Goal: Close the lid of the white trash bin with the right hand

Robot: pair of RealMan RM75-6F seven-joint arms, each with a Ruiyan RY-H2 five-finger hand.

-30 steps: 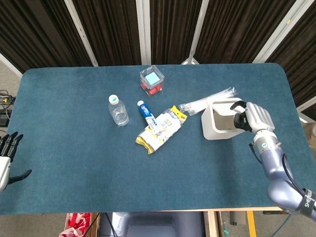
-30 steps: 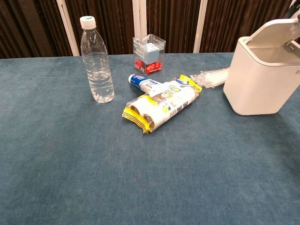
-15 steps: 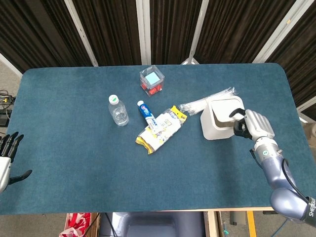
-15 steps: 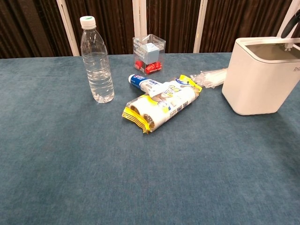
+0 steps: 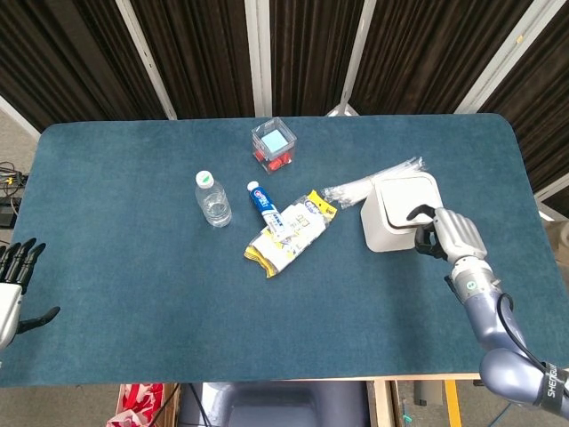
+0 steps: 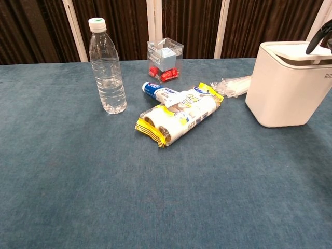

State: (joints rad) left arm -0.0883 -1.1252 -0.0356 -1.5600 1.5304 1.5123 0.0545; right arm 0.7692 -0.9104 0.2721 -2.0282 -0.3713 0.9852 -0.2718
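The white trash bin [image 5: 384, 229] stands at the right of the blue table; in the chest view the bin [image 6: 282, 96] is at the far right. Its lid [image 5: 404, 197] lies nearly flat on top, with a gap still at its near edge. My right hand [image 5: 449, 235] is just right of the bin, its dark fingertips [image 5: 423, 216] resting on the lid's near right edge. The chest view shows only one of its fingers [image 6: 318, 41], coming down onto the lid. It holds nothing. My left hand [image 5: 13, 286] hangs off the table's left edge, fingers apart and empty.
A clear plastic bundle [image 5: 373, 182] lies against the bin's far left side. A yellow-white pack [image 5: 289, 236] and a toothpaste tube [image 5: 265, 203] lie mid-table. A water bottle [image 5: 212, 199] stands left of them, with a clear box [image 5: 274, 144] behind.
The lid swung down from raised to nearly flat on the bin. My right hand dropped with it and drew slightly toward the near side.
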